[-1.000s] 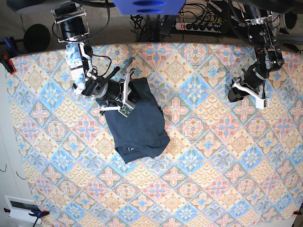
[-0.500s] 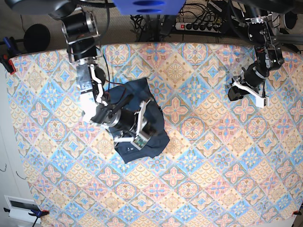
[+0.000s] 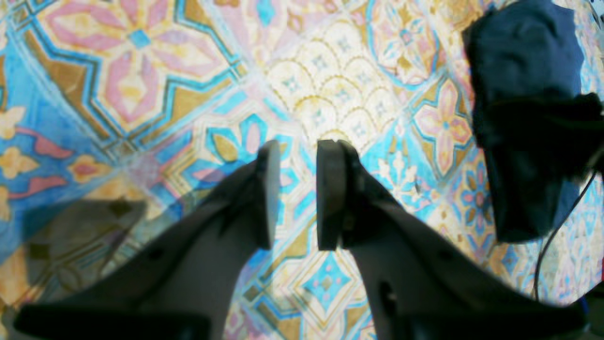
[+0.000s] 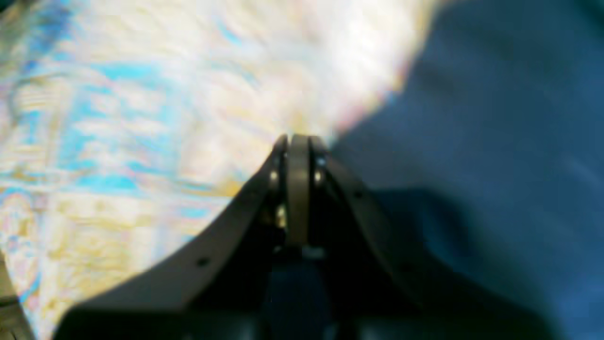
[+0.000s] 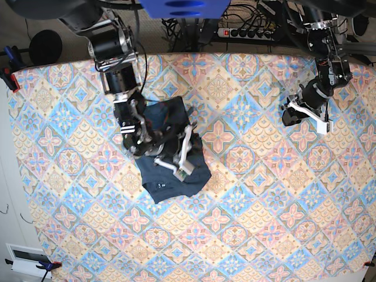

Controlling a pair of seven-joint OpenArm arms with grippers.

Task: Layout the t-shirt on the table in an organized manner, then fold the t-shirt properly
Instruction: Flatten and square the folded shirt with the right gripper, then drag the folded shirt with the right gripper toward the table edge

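The dark navy t-shirt (image 5: 160,181) lies bunched in a rough rectangle on the patterned table (image 5: 264,205), left of centre. My right gripper (image 5: 192,154) reaches across it from the upper left, low over the cloth. In the right wrist view that gripper (image 4: 298,140) is shut, its tips at the edge where the t-shirt (image 4: 472,141) meets the table (image 4: 118,118); no fabric shows between the fingers. My left gripper (image 5: 291,117) hangs far to the right. Its jaws (image 3: 296,146) stand slightly open over bare tablecloth (image 3: 141,71), with the t-shirt (image 3: 519,71) far off.
A power strip (image 5: 247,32) and cables lie behind the table's far edge. Clamps (image 5: 9,76) hold the cloth at the left corners. A black cable (image 3: 557,226) runs near the shirt in the left wrist view.
My right arm has swung from the shirt's upper left edge across the garment to its right side. The shirt's outline has hardly changed. The left arm has stayed put.
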